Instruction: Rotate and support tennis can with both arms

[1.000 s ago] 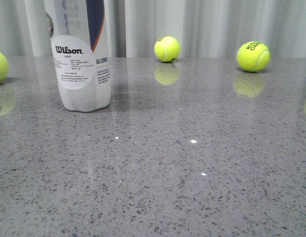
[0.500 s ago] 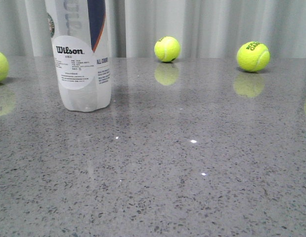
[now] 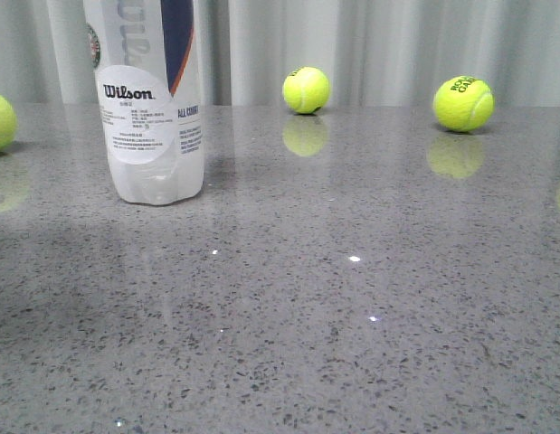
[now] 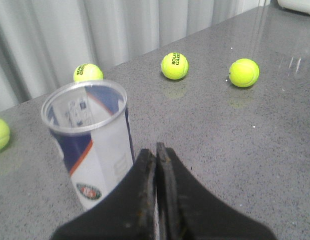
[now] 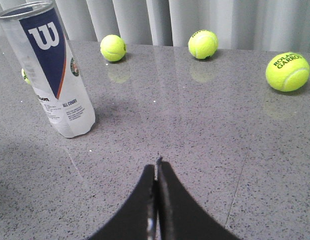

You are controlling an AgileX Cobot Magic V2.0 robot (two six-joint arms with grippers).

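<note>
The can (image 3: 153, 108) stood upright, untouched. The left gripper (image 4: 156, 150) and right gripper (image 5: 157, 167) were both pressed together; approach seemed underway, and opening should come next.
</note>
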